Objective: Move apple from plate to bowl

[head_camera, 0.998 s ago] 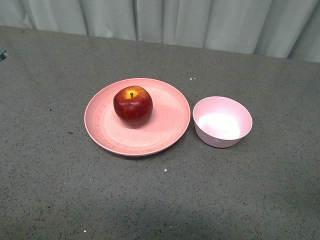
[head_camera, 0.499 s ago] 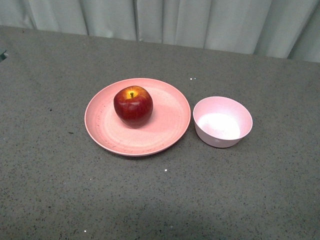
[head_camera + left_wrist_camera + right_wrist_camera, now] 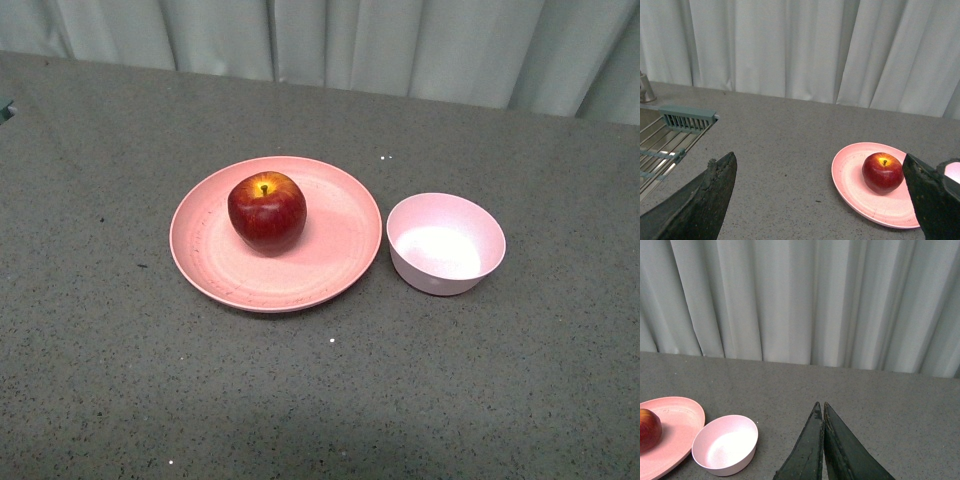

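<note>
Before pale curtains (image 3: 350, 40), grey counter (image 3: 100, 350) with plate (image 3: 340, 250)

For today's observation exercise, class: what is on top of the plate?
One apple sits on the plate, stem up, near its middle. The rest of the plate is bare. The patch beneath the apple is covered and cannot be seen.

You have one apple (image 3: 266, 211), one plate (image 3: 332, 252), one bowl (image 3: 438, 278) and one rack (image 3: 687, 120). You also have two grippers: left gripper (image 3: 818, 156), right gripper (image 3: 820, 405).
</note>
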Robot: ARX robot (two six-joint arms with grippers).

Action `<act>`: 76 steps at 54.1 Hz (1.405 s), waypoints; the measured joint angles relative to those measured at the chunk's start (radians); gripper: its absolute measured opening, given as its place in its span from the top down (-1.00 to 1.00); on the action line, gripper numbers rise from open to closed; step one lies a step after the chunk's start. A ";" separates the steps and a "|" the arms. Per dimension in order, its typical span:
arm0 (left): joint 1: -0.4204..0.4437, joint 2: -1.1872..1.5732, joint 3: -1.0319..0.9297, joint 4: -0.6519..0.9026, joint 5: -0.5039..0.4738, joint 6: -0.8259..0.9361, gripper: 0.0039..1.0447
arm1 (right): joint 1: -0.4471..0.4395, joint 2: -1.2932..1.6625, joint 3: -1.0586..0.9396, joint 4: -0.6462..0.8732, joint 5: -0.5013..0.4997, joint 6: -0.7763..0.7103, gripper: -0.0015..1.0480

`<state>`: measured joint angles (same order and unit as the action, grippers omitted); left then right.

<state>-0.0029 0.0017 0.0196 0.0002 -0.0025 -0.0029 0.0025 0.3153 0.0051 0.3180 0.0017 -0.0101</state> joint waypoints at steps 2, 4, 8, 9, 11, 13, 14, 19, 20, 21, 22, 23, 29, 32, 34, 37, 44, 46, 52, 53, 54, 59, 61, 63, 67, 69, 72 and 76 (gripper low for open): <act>0.000 0.000 0.000 0.000 0.000 0.000 -0.88 | 0.000 -0.015 0.000 -0.015 0.000 0.000 0.98; 0.000 0.000 0.000 0.000 0.000 0.000 -0.88 | 0.000 -0.029 0.000 -0.029 0.000 0.000 0.98; 0.000 0.000 0.000 0.000 0.000 0.000 -0.88 | 0.000 -0.050 0.000 -0.049 0.000 0.000 0.98; 0.000 0.000 0.000 0.000 0.000 0.000 -0.88 | 0.000 -0.056 0.000 -0.055 0.000 0.000 0.98; 0.000 0.000 0.000 0.000 0.000 0.000 -0.88 | 0.000 -0.072 0.000 -0.071 0.000 0.000 0.98; 0.000 0.000 0.000 0.000 0.000 0.000 -0.88 | 0.000 -0.084 0.000 -0.082 0.000 0.000 0.98; 0.000 0.000 0.000 0.000 0.000 0.000 -0.88 | 0.000 -0.089 0.000 -0.089 0.000 0.000 0.98; 0.000 0.000 0.000 0.000 0.000 0.000 -0.88 | 0.000 -0.110 0.000 -0.109 0.000 0.000 0.98; 0.000 0.000 0.000 0.000 0.000 0.000 -0.88 | 0.000 -0.117 0.000 -0.117 0.000 0.000 0.98; 0.000 0.000 0.000 0.000 0.000 0.000 -0.88 | 0.000 -0.122 0.000 -0.121 0.000 0.000 0.98; 0.000 0.000 0.000 0.000 0.000 0.000 -0.88 | 0.000 -0.127 0.000 -0.126 0.000 0.000 0.98; 0.000 0.000 0.000 0.000 0.000 0.000 -0.88 | 0.000 -0.134 0.000 -0.132 0.000 0.000 0.98; 0.000 0.000 0.000 0.000 0.000 0.000 -0.88 | 0.000 -0.205 0.001 -0.227 0.000 0.000 0.98; 0.000 0.000 0.000 0.000 0.000 0.000 -0.88 | 0.000 -0.268 0.001 -0.303 -0.002 0.000 0.98; 0.000 0.000 0.000 0.000 0.000 0.000 -0.88 | 0.000 -0.299 0.001 -0.311 -0.002 0.000 0.98; 0.000 0.000 0.000 0.000 0.000 0.000 -0.88 | 0.000 -0.310 0.001 -0.312 -0.002 0.000 0.98; 0.000 0.000 0.000 0.000 0.000 0.000 -0.88 | 0.000 -0.310 0.001 -0.317 -0.002 -0.001 0.95; 0.000 0.000 0.000 0.000 0.000 0.000 -0.88 | 0.000 -0.310 0.001 -0.317 -0.002 0.000 0.79; 0.000 0.000 0.000 0.000 0.000 0.000 -0.88 | 0.000 -0.311 0.001 -0.317 -0.002 0.000 0.45; 0.000 0.000 0.000 0.000 0.000 0.000 -0.88 | 0.000 -0.311 0.001 -0.317 -0.002 0.000 0.38; 0.000 0.000 0.000 0.000 0.000 0.000 -0.88 | 0.000 -0.311 0.001 -0.317 -0.002 0.000 0.35; -0.032 0.040 0.023 -0.077 -0.116 -0.035 -0.88 | 0.000 -0.311 0.001 -0.317 -0.002 0.000 0.01; -0.040 0.088 0.038 -0.111 -0.172 -0.054 -0.88 | 0.000 -0.311 0.001 -0.317 -0.002 0.000 -0.09; -0.039 0.157 0.040 -0.104 -0.203 -0.075 -0.88 | 0.000 -0.311 0.001 -0.317 0.000 0.000 -0.23; -0.031 0.255 0.041 -0.045 -0.194 -0.093 -0.88 | 0.000 -0.311 0.001 -0.317 -0.002 0.000 -0.43; -0.024 0.343 0.049 0.034 -0.166 -0.100 -0.88 | 0.000 -0.311 0.001 -0.317 -0.002 0.000 -0.60; -0.013 0.486 0.068 0.173 -0.125 -0.109 -0.88 | 0.000 -0.311 0.001 -0.317 -0.003 0.000 -0.83; -0.009 0.719 0.120 0.359 -0.085 -0.131 -0.88 | 0.000 -0.311 0.001 -0.317 -0.002 0.001 -0.80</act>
<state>-0.0120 0.7204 0.1394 0.3595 -0.0872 -0.1341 0.0025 0.0044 0.0059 0.0006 -0.0006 -0.0090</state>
